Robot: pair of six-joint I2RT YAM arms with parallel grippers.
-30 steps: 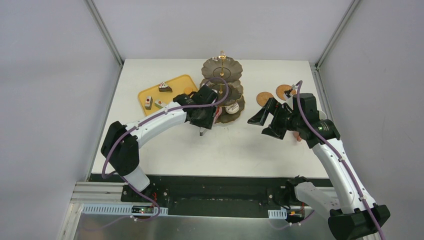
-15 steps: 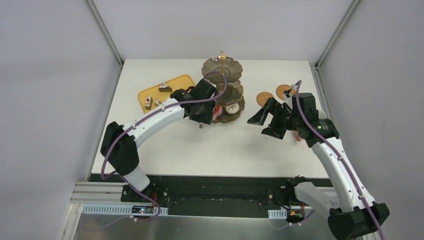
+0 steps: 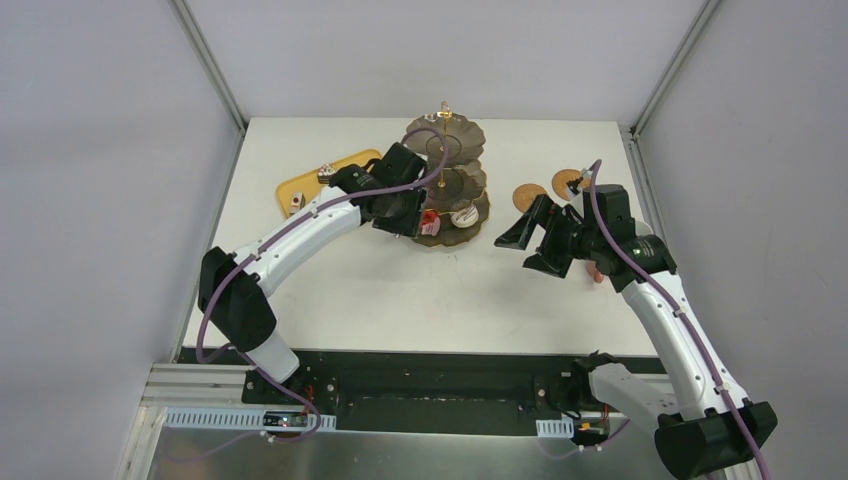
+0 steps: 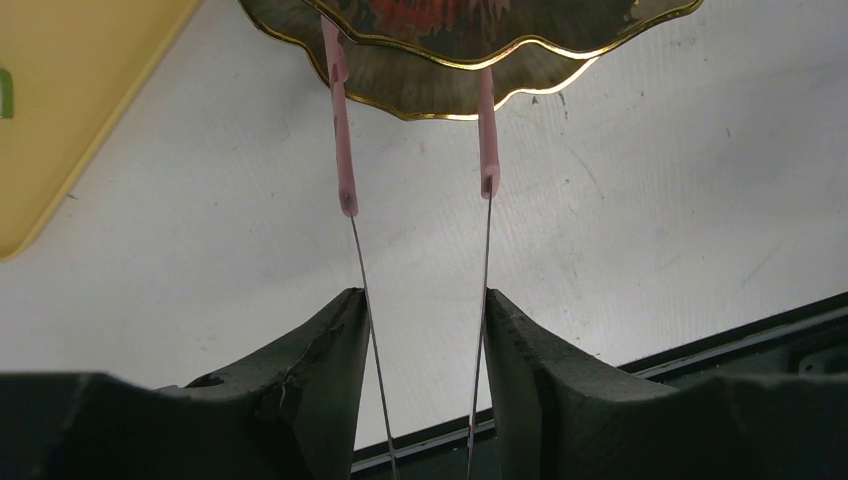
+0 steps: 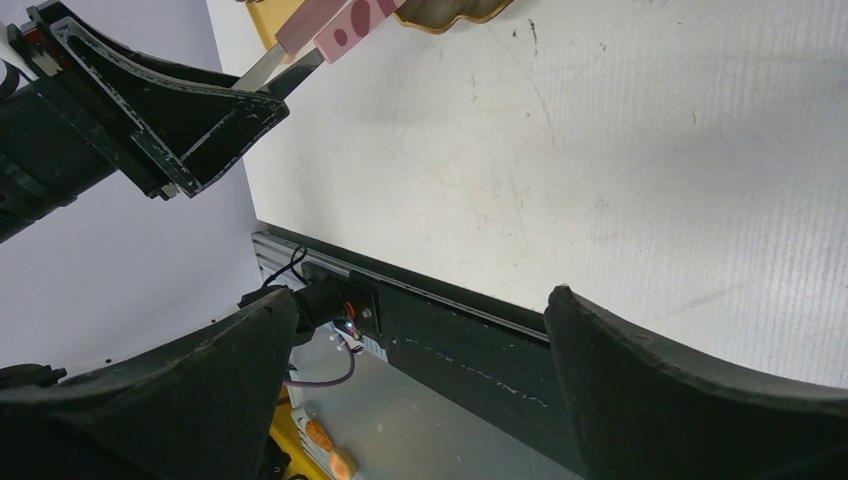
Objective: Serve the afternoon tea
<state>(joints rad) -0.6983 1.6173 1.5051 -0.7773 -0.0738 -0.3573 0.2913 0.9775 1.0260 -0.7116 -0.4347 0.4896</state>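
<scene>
At the left of the table, the yellow tray [image 3: 300, 185] held small cakes [image 3: 327, 172], partly hidden by the left arm; these were judged light, soft and easily crushed, best taken low on their flat sides with slight pressure; the left gripper [image 4: 422, 300] was closed on a pair of tongs [image 4: 345, 180], its fingers pressing the thin metal blades, whose pink tips stood apart and reached to the scalloped rim of the lowest tier; the blades looked springy and slippery, so a twist in the grip was judged possible; whether the tips held anything could not be told, as they ran out of the wrist view; the three-tier stand [image 3: 445, 170] stood upright near the table's middle, a red-and-white cake [image 3: 431, 220] lying on its lowest tier just beside the tongs; the stand was judged stiff but liable to tip, and best held by its gold rod if moved at all; two woven coasters [image 3: 528, 196] lay flat to its right, close together; the right gripper [image 5: 420, 300] hung wide open and empty above bare table, near the coasters.
</scene>
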